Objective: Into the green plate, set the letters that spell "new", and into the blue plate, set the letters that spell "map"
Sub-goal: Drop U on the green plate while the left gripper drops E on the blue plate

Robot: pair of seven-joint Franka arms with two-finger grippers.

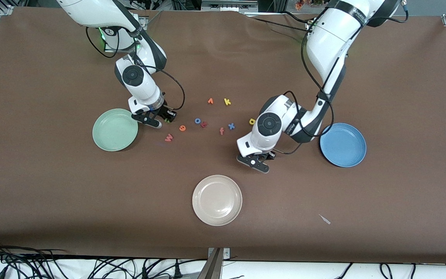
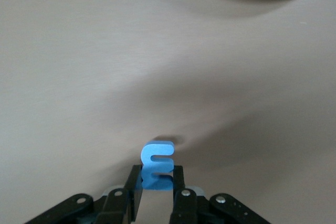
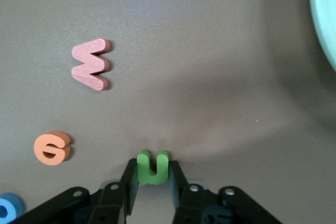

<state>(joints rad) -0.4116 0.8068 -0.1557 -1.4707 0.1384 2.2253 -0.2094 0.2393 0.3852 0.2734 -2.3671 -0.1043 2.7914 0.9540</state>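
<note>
A: Where do we find the right gripper (image 3: 153, 182)?

B: Low at the table just beside the green plate (image 1: 115, 129), on its side toward the letter cluster. In the right wrist view we see its fingers (image 3: 128, 182) closing on the green n (image 3: 153, 166), one against each flank. All three plates are bare.

A: And the remaining letters of that word?

B: We see the red-pink w (image 1: 168, 137) flat on the brown table (image 1: 52, 193), near the green plate and nearer to the front camera than the orange e (image 1: 182, 128). The blue o (image 1: 198, 121) lies beside the e, toward the left arm's end.

A: The left gripper (image 2: 157, 190)?

B: Down at the table between the cream-white plate (image 1: 217, 200) and the letter cluster. In the left wrist view we see its fingers (image 2: 179, 184) pinching the blue m (image 2: 157, 164), which is held flat. The blue plate (image 1: 343, 144) sits toward the left arm's end.

A: Other letters?

B: The yellow a (image 1: 252, 121) lies by the left arm's wrist; the yellow k (image 1: 227, 101) and blue x (image 1: 231, 126) lie in the cluster. We cannot pick out the teal p.
</note>
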